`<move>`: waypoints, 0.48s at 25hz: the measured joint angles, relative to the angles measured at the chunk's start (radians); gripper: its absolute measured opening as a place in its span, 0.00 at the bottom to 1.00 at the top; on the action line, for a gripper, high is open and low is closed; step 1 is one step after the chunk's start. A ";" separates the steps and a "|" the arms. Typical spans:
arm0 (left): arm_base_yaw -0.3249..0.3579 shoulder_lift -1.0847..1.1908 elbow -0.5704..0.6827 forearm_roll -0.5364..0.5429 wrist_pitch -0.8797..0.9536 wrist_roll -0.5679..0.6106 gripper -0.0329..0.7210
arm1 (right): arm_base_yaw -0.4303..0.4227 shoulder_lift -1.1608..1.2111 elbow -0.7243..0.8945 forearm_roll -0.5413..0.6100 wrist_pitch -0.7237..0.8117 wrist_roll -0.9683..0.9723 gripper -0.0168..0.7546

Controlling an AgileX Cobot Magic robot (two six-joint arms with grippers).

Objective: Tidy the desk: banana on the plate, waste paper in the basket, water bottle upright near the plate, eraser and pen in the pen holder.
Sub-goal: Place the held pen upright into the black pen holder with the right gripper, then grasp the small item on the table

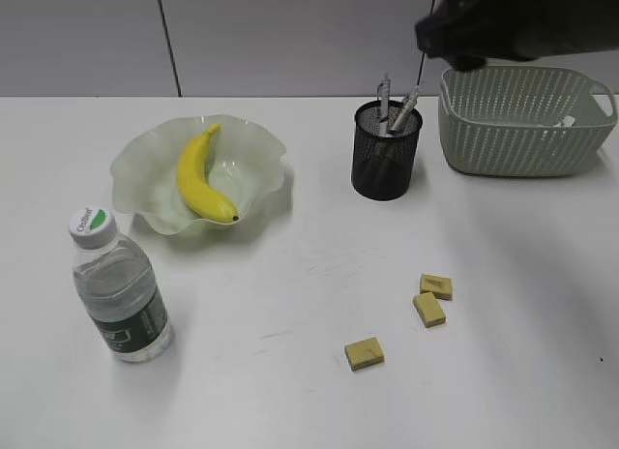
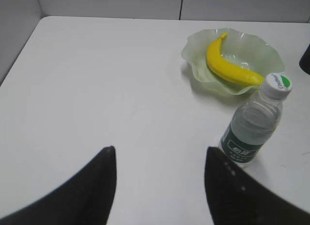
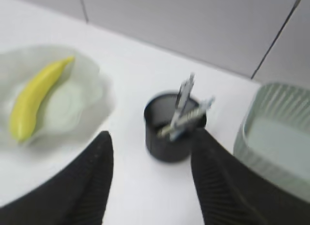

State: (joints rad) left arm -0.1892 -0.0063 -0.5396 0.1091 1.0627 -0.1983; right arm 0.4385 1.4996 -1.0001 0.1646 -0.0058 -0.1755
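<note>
banana [image 1: 201,176] on plate [image 1: 145,178] — water bottle [image 1: 120,289] in front

The right wrist view is blurred; the basket [image 3: 276,137] is cut off.

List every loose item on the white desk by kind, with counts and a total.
Yellow curved banana: 1
Frosted pale green glass plate: 1
Clear plastic water bottle: 1
Black wire-mesh pen holder: 1
Silver pens: 2
Sage-green woven plastic basket: 1
Tan rectangular erasers: 3
Total: 10

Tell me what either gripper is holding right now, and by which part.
Nothing is held. The left gripper stands open over bare desk. The right gripper is open in the air near the pen holder, with the pens standing in it.
</note>
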 joint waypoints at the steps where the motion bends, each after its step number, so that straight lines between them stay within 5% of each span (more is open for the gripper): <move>1: 0.000 0.000 0.000 0.000 0.000 0.000 0.62 | 0.000 -0.056 0.000 -0.020 0.150 -0.007 0.57; 7: 0.000 0.006 0.000 0.000 -0.001 0.000 0.62 | 0.000 -0.402 0.053 -0.139 0.906 0.110 0.45; 12: 0.000 0.114 -0.009 -0.032 -0.028 0.034 0.62 | 0.000 -0.791 0.238 -0.194 1.138 0.188 0.41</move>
State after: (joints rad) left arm -0.1892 0.1072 -0.5483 0.0776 1.0345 -0.1647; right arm 0.4385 0.7086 -0.7620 -0.0298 1.1327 0.0127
